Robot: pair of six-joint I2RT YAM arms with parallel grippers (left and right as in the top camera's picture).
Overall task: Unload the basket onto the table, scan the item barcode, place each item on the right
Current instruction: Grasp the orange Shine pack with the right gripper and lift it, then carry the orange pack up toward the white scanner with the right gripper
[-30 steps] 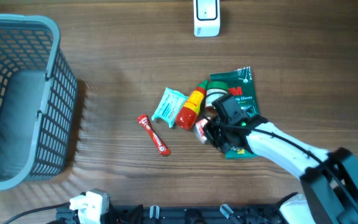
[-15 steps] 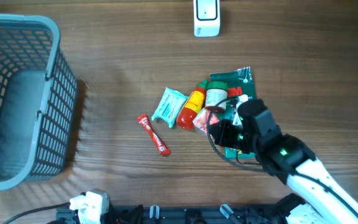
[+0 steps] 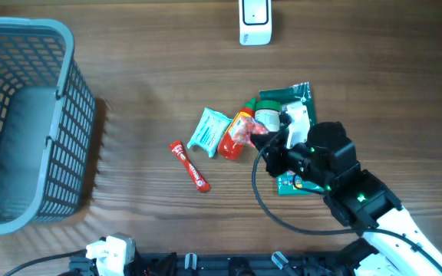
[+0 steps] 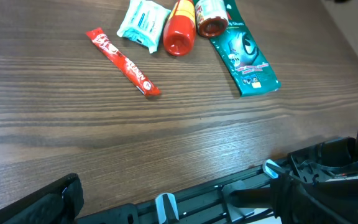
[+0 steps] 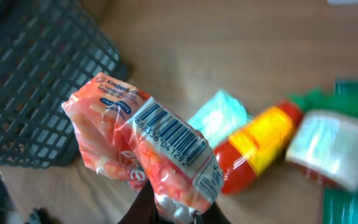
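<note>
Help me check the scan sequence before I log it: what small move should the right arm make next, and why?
Probably carry the orange packet toward the white scanner at the table's far edge, turning its barcode to face it. The right gripper is shut on the packet's lower end, the barcode is exposed, and the scanner stands well apart from it.

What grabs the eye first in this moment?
The orange-red snack packet pinched in the right gripper, barcode facing the wrist camera, held over the item pile right of centre. Next, the big grey basket on the left and the white device at the far side.
</note>
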